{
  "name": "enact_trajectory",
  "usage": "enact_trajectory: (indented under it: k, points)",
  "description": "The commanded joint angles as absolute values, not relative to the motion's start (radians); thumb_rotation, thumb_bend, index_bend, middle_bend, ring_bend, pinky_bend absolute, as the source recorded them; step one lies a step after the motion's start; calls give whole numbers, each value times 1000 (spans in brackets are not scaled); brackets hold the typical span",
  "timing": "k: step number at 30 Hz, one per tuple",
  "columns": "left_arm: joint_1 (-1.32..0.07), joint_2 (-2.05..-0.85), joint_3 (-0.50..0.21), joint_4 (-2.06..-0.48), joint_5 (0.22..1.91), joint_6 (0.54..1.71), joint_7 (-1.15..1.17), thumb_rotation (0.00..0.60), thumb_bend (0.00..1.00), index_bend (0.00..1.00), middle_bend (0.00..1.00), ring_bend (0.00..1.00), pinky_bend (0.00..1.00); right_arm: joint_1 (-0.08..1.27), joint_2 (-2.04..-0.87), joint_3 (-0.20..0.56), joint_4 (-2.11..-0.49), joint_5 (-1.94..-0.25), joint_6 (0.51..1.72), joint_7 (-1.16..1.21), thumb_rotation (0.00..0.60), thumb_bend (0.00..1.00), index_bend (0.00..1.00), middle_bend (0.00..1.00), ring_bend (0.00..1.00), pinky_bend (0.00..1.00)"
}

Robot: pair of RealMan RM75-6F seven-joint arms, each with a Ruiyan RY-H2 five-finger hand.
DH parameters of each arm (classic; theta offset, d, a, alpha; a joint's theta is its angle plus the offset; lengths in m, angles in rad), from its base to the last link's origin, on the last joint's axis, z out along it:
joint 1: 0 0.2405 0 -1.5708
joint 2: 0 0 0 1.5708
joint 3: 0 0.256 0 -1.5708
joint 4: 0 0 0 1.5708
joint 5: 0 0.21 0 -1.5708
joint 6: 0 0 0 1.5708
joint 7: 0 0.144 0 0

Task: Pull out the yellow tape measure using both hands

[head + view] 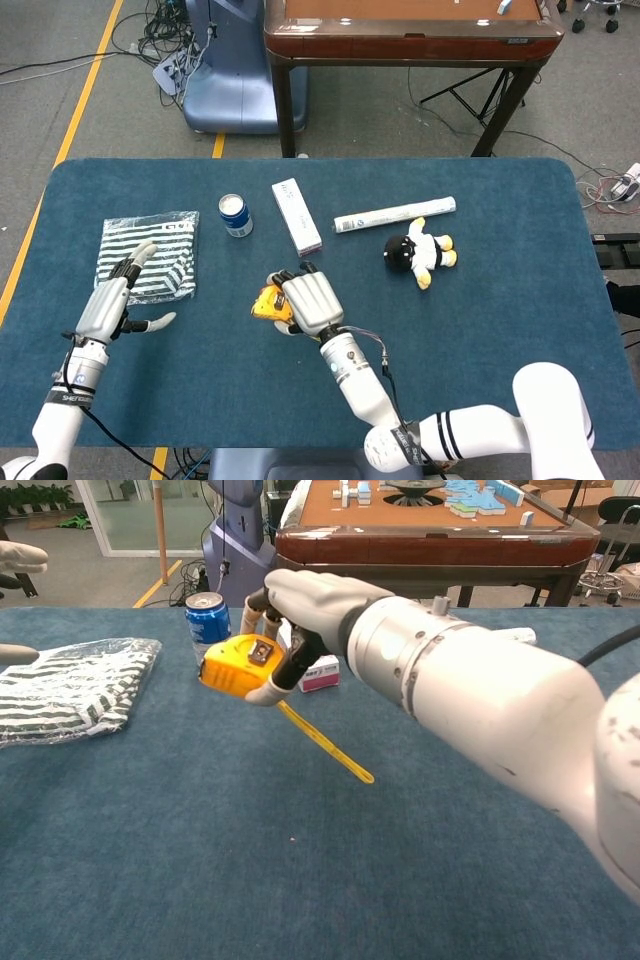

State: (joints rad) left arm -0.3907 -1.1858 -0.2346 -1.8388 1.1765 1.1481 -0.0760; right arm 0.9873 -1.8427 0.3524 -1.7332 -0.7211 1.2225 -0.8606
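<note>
My right robot hand [300, 605] grips the yellow tape measure [237, 664] from above, fingers wrapped over the case and the thumb under it, holding it lifted off the tabletop [300, 880], as far as the chest view lets me judge. A yellow wrist strap hangs from the case, running from just under my right palm down and away toward my right side, its free tip sloping toward the tabletop surface. So the long axis of the strap points away from my left robot hand [118, 297], not toward it. That left robot hand is released, fingers spread and holding nothing, hovering well apart from the case, over the near edge of the striped cloth [148, 258]; in the chest view only its fingertips show at the left border. The case sits between my two robot hands, but touching the right one and far from the left. In my judgement the coming move turns on this: the blade is not yet pulled out, so my left robot hand must reach across to the case to pinch the blade tip. The blue can [208, 625] and the white box [318, 672] stand just behind the case, close to my right fingers.
</note>
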Motion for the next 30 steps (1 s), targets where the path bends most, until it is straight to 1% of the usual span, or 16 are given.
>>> enact_trajectory:
  k: [1, 15, 30]
  points:
    - [-398, -1199, -233, -1834, 1174, 1150, -68, 600, 140, 0, 0, 0, 0, 1002, -1858, 365, -1721, -709, 1230, -867, 600, 544, 554, 547, 461, 191]
    - [-431, -1264, -238, -1815, 1159, 1127, -114, 600, 139, 0, 0, 0, 0, 1079, -1919, 401, -1668, -662, 1242, -910, 600, 550, 554, 547, 465, 191]
    - [-451, -1304, -245, -1821, 1153, 1127, -137, 600, 139, 0, 0, 0, 0, 1124, -1965, 422, -1612, -670, 1260, -910, 600, 550, 563, 548, 466, 191]
